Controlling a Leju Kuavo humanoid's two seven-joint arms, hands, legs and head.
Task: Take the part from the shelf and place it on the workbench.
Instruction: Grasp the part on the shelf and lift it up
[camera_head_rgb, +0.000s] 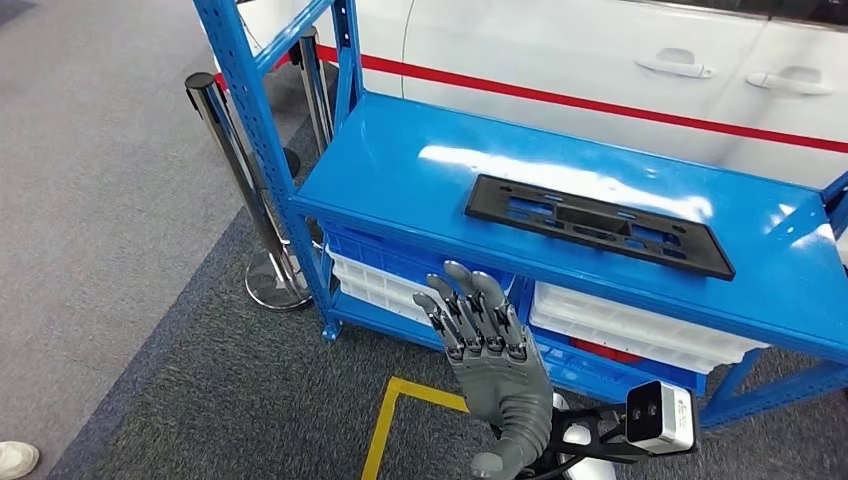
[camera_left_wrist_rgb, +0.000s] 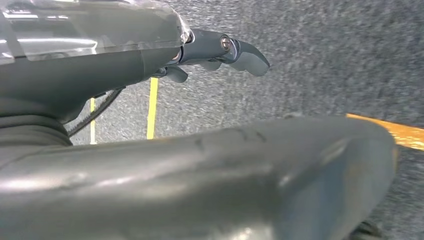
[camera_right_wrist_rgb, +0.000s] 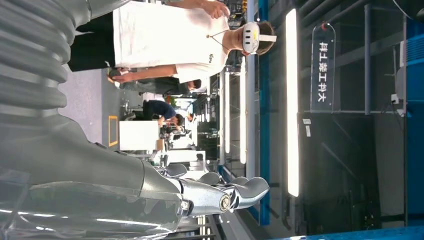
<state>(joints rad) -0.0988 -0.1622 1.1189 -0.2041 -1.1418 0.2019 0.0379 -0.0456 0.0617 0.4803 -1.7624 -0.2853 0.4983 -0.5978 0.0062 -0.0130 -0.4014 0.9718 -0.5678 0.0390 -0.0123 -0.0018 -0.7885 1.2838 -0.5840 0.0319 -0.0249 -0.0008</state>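
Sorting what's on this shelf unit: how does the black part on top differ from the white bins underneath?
The black part is flat, dark and slotted, lying on the blue shelf top; the white bins are pale, boxy and tucked on the lower level. The part lies fully exposed; the bins are half hidden under the top. Both sit on the same blue rack.

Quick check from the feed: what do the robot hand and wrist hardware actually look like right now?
In the head view the right robot hand has dark grey segmented fingers with lighter tips on a grey ribbed cover. A silver and black wrist camera sits beside it on a black bracket. The left robot hand shows grey fingers, a glossy clear shell and a thin black cable.
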